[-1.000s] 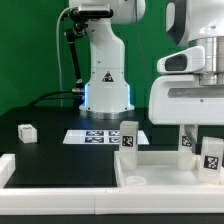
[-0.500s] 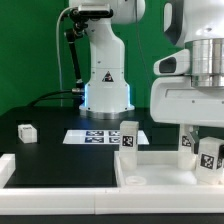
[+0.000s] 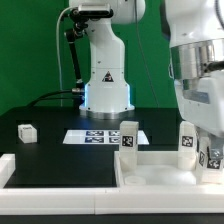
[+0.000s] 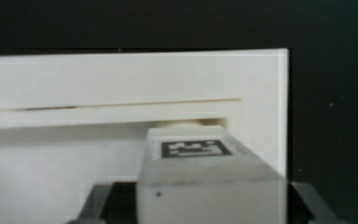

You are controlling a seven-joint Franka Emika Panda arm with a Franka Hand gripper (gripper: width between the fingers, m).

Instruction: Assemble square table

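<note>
The white square tabletop [image 3: 150, 178] lies tray-side up at the exterior view's lower right. Two tagged white legs stand upright in it, one [image 3: 128, 137] at its back left corner and one [image 3: 187, 140] further right. My gripper [image 3: 212, 160] is shut on a third leg [image 3: 213, 153] that stands at the tabletop's right edge, partly hidden by the hand. In the wrist view this leg [image 4: 197, 165], tag facing the camera, sits between the dark fingers [image 4: 105, 202] of my gripper [image 4: 208, 208], against the tabletop [image 4: 87, 90]. A fourth leg [image 3: 27, 131] lies loose on the black table at the left.
The marker board [image 3: 98, 136] lies flat in front of the robot base [image 3: 105, 85]. A long white rail [image 3: 55, 172] runs along the front, left of the tabletop. A green backdrop is behind.
The hand has turned and tilted over the held leg, and now fills less of the exterior view's right. The leg stays in about the same place. The other legs have not moved.
</note>
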